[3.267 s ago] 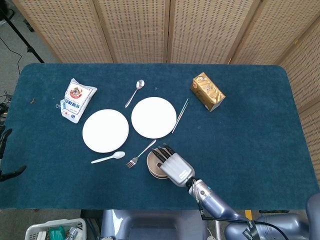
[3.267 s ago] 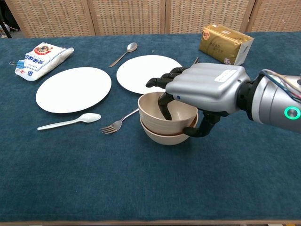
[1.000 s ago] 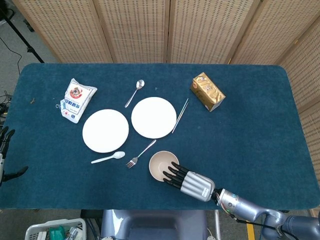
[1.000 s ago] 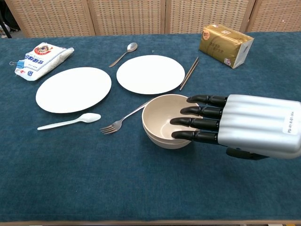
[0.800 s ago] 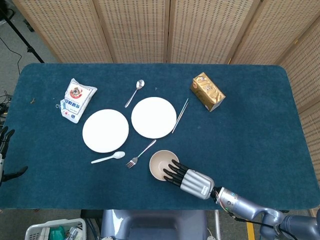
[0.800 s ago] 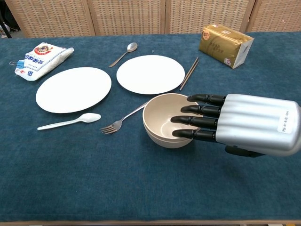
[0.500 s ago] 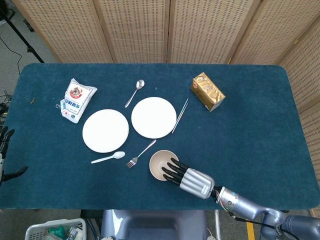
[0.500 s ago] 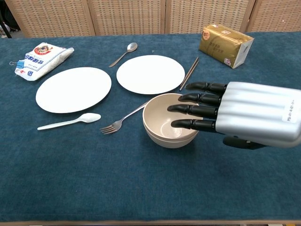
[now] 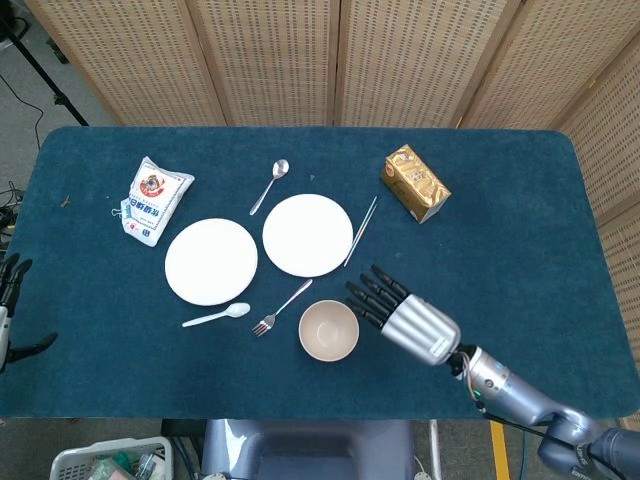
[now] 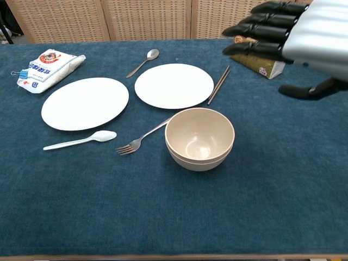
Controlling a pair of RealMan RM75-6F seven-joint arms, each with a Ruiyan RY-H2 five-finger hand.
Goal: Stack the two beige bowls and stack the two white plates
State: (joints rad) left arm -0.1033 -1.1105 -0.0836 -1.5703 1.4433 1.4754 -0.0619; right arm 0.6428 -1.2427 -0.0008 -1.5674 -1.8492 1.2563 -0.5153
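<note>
The two beige bowls (image 10: 199,139) sit nested one inside the other near the front of the blue worktop (image 9: 500,230). The two white plates lie side by side, apart and not stacked: the left plate (image 9: 211,261) and the right plate (image 9: 308,235). The right hand (image 9: 405,316) hovers just right of the bowls, fingers straight and spread, holding nothing; in the chest view it hangs high, in front of the gold pack (image 10: 266,60). The left hand (image 9: 10,290) barely shows at the frame's left edge, off the worktop, open and empty.

A fork (image 10: 142,138) lies just left of the bowls, a white spoon (image 10: 81,140) left of it. Chopsticks (image 9: 361,230) lie just right of the right plate, and a metal spoon (image 9: 270,185) behind it. A white bag (image 9: 152,198) with a red and blue label lies at far left; its print is too small to read, as is that on the gold pack.
</note>
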